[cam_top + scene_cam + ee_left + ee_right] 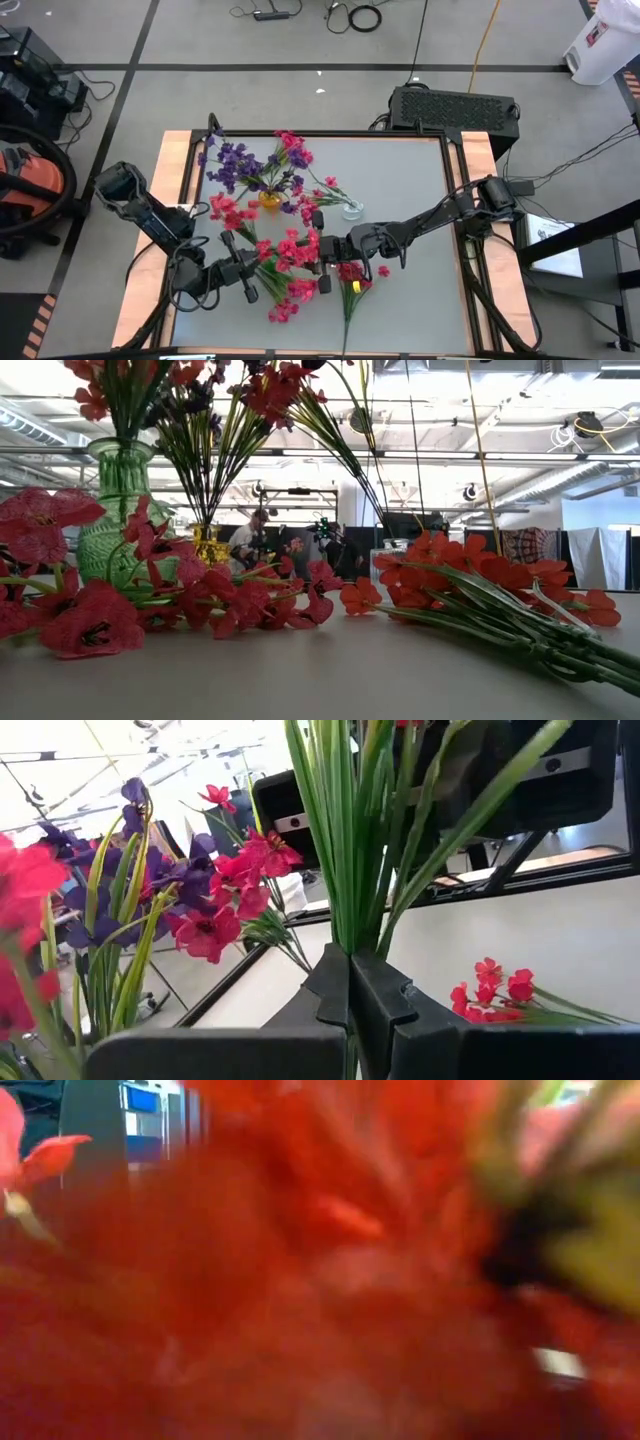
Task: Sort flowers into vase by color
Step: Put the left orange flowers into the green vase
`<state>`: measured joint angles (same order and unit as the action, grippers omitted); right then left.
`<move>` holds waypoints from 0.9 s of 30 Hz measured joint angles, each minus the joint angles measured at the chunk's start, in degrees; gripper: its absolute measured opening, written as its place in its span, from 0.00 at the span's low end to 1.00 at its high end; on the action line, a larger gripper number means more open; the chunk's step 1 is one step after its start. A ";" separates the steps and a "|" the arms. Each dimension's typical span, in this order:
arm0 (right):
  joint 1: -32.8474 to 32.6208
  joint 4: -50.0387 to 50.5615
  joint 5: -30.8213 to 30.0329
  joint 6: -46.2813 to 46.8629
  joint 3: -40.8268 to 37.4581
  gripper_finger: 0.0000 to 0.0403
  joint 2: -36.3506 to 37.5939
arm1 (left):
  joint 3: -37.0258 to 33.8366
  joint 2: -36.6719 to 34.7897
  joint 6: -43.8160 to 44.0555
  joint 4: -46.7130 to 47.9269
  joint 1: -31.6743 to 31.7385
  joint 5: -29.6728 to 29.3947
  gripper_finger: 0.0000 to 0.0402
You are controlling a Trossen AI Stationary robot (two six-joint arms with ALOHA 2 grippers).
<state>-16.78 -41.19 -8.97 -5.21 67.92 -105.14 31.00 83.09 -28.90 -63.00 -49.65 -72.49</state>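
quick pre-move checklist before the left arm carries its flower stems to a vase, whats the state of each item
1. Left gripper shut on green stems: ok, the fingers meet around the bunch in the left wrist view.
2. Colour of the held sprig's blossoms: pink-red.
3. Right gripper clear of the flowers: not ok, it sits among the pink-red blossoms mid-table and its camera is filled with red.
4. Right gripper open or shut: cannot tell.
5. Vases upright: ok for the green glass vase and the small yellow vase holding purple sprigs.
6. Loose sprigs left on the table: not ok, several pink-red ones lie flat.
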 joint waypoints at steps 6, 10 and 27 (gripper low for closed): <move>-0.20 -0.27 0.02 -0.03 0.00 0.37 0.00 | 0.00 0.00 0.06 -0.11 0.01 0.84 0.00; -0.20 -0.57 0.09 -0.02 0.00 0.37 0.00 | 0.00 0.00 0.07 -1.26 0.07 2.52 0.00; -0.20 -4.32 0.15 -0.42 -0.02 0.34 0.00 | -0.02 0.00 1.51 -3.52 1.47 7.54 0.01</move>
<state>-16.97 -45.51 -8.82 -5.63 67.90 -105.14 30.98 83.09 -27.40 -66.52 -48.18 -64.95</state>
